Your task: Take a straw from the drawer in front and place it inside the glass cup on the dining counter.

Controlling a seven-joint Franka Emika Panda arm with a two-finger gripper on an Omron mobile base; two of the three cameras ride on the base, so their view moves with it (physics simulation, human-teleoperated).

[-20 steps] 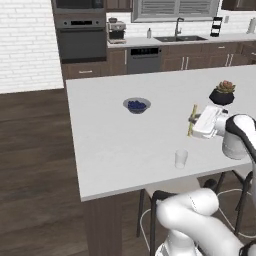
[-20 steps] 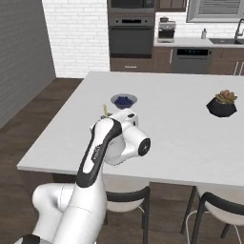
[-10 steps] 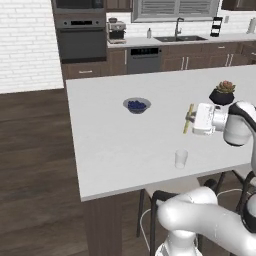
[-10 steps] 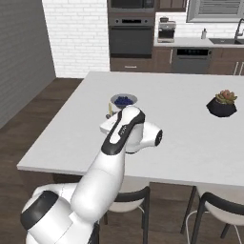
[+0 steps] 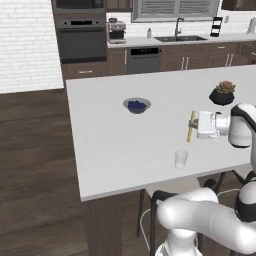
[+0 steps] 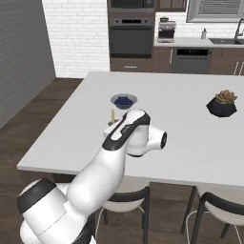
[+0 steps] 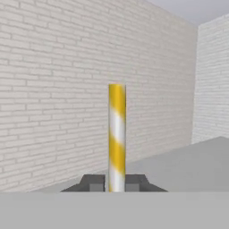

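Straw (image 7: 116, 134) upright, pinched between the finger tips of the gripper (image 5: 192, 126), held above the dining counter (image 5: 110, 150). Glass cup (image 5: 181, 158) stands near, lower and toward the counter's front edge. Best: keep straw vertical, centre it over the cup rim, lower before releasing.

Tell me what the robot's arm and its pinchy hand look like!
The arm is smooth, rounded and shiny white, with dark grey bands at its joints. It ends in a boxy white hand. The gripper has two small, blocky dark grey fingertips. No cables show.
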